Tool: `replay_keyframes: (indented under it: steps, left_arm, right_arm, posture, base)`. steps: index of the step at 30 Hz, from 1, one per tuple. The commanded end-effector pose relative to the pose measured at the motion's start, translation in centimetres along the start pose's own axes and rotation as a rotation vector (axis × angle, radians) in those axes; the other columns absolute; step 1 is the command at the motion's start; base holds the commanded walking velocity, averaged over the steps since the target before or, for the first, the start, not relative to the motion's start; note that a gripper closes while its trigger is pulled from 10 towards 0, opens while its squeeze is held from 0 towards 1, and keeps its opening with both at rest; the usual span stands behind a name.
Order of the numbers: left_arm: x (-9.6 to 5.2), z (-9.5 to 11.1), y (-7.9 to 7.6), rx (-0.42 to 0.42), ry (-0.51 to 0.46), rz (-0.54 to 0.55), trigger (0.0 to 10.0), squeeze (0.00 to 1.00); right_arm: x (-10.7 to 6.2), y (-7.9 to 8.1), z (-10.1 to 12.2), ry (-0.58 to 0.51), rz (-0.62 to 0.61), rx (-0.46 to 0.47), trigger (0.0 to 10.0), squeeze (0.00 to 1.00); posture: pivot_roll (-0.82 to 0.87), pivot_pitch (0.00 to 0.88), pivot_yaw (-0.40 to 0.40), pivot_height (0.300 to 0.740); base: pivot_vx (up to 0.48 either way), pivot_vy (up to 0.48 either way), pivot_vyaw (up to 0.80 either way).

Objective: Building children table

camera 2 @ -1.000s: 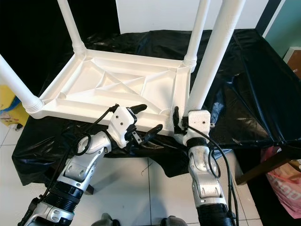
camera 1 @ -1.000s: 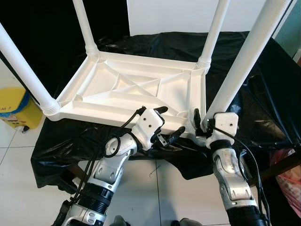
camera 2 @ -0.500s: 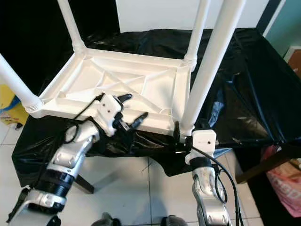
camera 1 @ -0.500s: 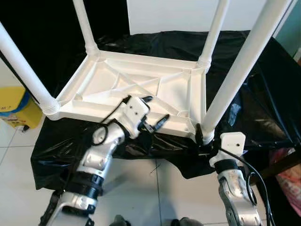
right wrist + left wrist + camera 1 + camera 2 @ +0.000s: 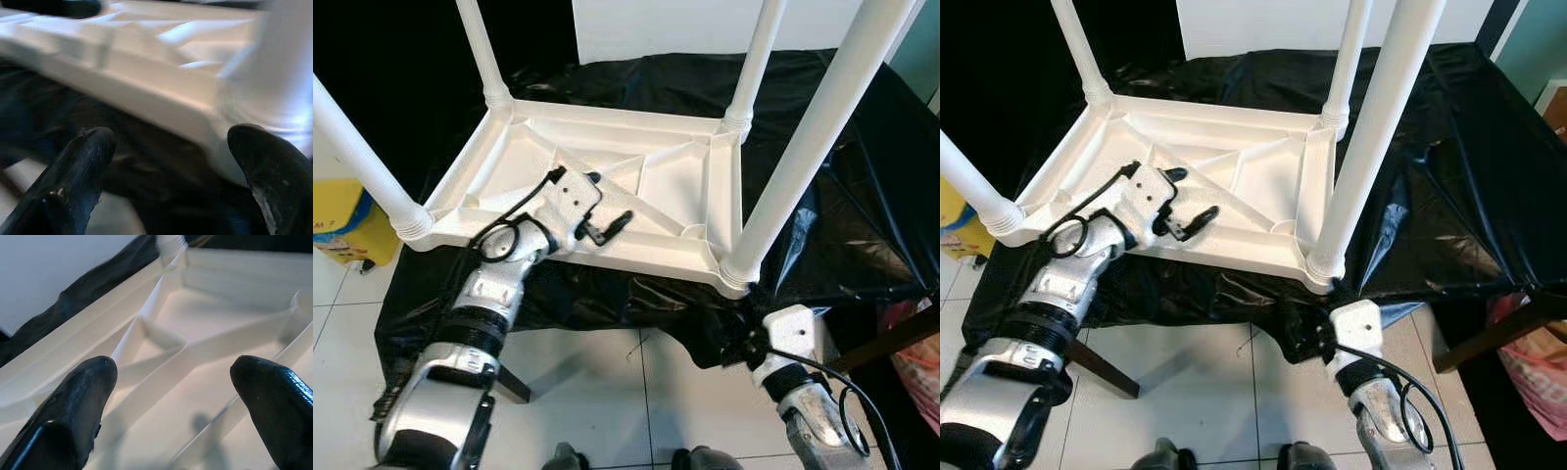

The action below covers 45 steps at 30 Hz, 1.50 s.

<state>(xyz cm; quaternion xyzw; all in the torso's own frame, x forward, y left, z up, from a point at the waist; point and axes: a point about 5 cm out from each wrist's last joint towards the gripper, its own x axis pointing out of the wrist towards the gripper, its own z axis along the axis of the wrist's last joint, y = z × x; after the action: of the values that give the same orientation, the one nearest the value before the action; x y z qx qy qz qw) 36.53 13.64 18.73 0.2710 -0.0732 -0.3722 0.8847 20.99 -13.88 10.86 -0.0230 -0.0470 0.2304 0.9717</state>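
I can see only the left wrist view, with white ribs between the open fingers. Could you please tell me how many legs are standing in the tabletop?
Observer: All four white legs stand upright in the corner sockets of the upturned tabletop.
Operator: Thank you. My left gripper hovers over the ribs; where is the right one?
Observer: The right gripper is low, beside the tabletop's near right corner, with its fingers open and nothing in them.
Operator: And what does the tabletop lie on?
Observer: On a crinkled black sheet.
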Motion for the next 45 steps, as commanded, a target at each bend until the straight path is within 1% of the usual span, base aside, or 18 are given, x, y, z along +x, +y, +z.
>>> replay_keyframes:
  steps: [1, 8, 12, 14, 16, 17, 19, 23, 25, 28, 31, 34, 35, 36, 39, 42, 44, 45]
  left_arm:
    - [-0.1, -0.4, 0.2, 0.024, 0.019, 0.048, 10.0, 0.00]
    - [-1.1, -1.4, 0.3, 0.030, 0.037, 0.015, 10.0, 0.00]
    - [-1.9, -1.6, -0.3, -0.020, 0.009, -0.033, 10.0, 0.00]
    - [-2.6, -0.7, -1.6, -0.109, -0.074, -0.103, 10.0, 0.00]
    - [-2.9, -0.2, -2.2, -0.158, -0.115, -0.126, 10.0, 0.00]
    - [-3.2, 0.3, -2.9, -0.199, -0.152, -0.148, 10.0, 0.00]
    - [-3.4, 0.6, -3.3, -0.219, -0.172, -0.156, 10.0, 0.00]
    - [-4.4, 1.4, -5.1, -0.340, -0.230, -0.156, 10.0, 0.00]
    - [-4.4, 1.4, -5.1, -0.340, -0.230, -0.156, 10.0, 0.00]
    - [-5.6, 2.0, -5.8, -0.411, -0.261, -0.145, 10.0, 0.00]
    - [-6.0, 2.2, -5.9, -0.424, -0.268, -0.140, 10.0, 0.00]
    - [-7.7, 2.6, -5.7, -0.442, -0.265, -0.110, 10.0, 0.00]
    - [-7.7, 2.6, -5.7, -0.442, -0.265, -0.110, 10.0, 0.00]
    - [-9.2, 2.4, -5.3, -0.459, -0.242, -0.084, 10.0, 0.00]
    - [-10.0, 2.4, -5.1, -0.464, -0.234, -0.077, 10.0, 0.00]
    - [-11.6, 2.6, -4.9, -0.498, -0.208, -0.071, 10.0, 0.00]
    - [-13.4, 1.9, -4.6, -0.505, -0.148, -0.067, 10.0, 0.00]
    - [-13.4, 1.9, -4.6, -0.505, -0.148, -0.067, 10.0, 0.00]
  right_arm:
    - [0.1, 0.5, -0.1, 0.011, 0.056, 0.030, 10.0, 0.00]
    - [1.4, -0.2, 0.6, -0.009, 0.136, 0.011, 10.0, 0.00]
    - [2.2, -1.3, 1.0, -0.015, 0.165, -0.014, 10.0, 0.00]
    - [2.9, -2.2, 1.5, -0.029, 0.169, -0.041, 10.0, 0.00]
    - [3.2, -2.4, 1.6, -0.035, 0.168, -0.046, 10.0, 0.00]
    - [3.4, -2.4, 1.7, -0.040, 0.168, -0.048, 10.0, 0.00]
    - [3.5, -2.3, 1.7, -0.042, 0.170, -0.046, 10.0, 0.00]
    - [4.5, -0.8, 1.8, -0.087, 0.135, -0.029, 10.0, 0.00]
    - [4.5, -0.8, 1.8, -0.087, 0.135, -0.029, 10.0, 0.00]
    - [5.3, 0.1, 2.2, -0.132, 0.080, -0.010, 10.0, 0.00]
    - [5.4, -0.1, 2.3, -0.141, 0.052, -0.011, 10.0, 0.00]
    - [5.4, -1.9, 2.6, -0.157, -0.036, -0.036, 10.0, 0.00]
    - [5.4, -1.9, 2.6, -0.157, -0.036, -0.036, 10.0, 0.00]
    - [5.3, -3.7, 2.7, -0.155, -0.097, -0.069, 10.0, 0.00]
    - [5.3, -4.4, 2.8, -0.154, -0.117, -0.082, 10.0, 0.00]
    - [5.2, -5.3, 2.8, -0.155, -0.152, -0.103, 10.0, 0.00]
    - [5.2, -6.1, 2.8, -0.150, -0.179, -0.116, 10.0, 0.00]
    - [5.2, -6.1, 2.8, -0.150, -0.179, -0.116, 10.0, 0.00]
  posture:
    - [-0.06, 0.131, 0.008, 0.740]
    - [-0.04, 0.130, 0.014, 0.740]
    - [-0.03, 0.133, 0.024, 0.740]
    - [-0.02, 0.138, 0.029, 0.740]
    - [-0.02, 0.138, 0.029, 0.740]
    - [-0.01, 0.142, 0.028, 0.740]
    - [-0.01, 0.142, 0.028, 0.740]
    - [0.00, 0.152, 0.021, 0.740]
    - [0.00, 0.152, 0.021, 0.740]
    - [0.01, 0.155, 0.016, 0.740]
    - [0.01, 0.158, 0.015, 0.740]
    - [0.01, 0.160, 0.015, 0.740]
    - [0.01, 0.160, 0.015, 0.740]
    - [0.02, 0.163, 0.016, 0.740]
    - [0.01, 0.164, 0.017, 0.740]
    - [0.02, 0.165, 0.019, 0.740]
    - [0.03, 0.170, 0.019, 0.740]
    - [0.03, 0.170, 0.019, 0.740]
  base:
    - [0.000, 0.000, 0.00]
    - [0.000, 0.000, 0.00]
    - [0.000, 0.000, 0.00]
    - [0.000, 0.000, 0.00]
    - [0.000, 0.000, 0.00]
    - [0.000, 0.000, 0.00]
    - [0.000, 0.000, 0.00]
    - [0.000, 0.000, 0.00]
    - [0.000, 0.000, 0.00]
    - [0.000, 0.000, 0.00]
    - [0.000, 0.000, 0.00]
    - [0.000, 0.000, 0.00]
    - [0.000, 0.000, 0.00]
    - [0.000, 0.000, 0.00]
    - [0.000, 0.000, 0.00]
    - [0.000, 0.000, 0.00]
    - [0.000, 0.000, 0.00]
    - [0.000, 0.000, 0.00]
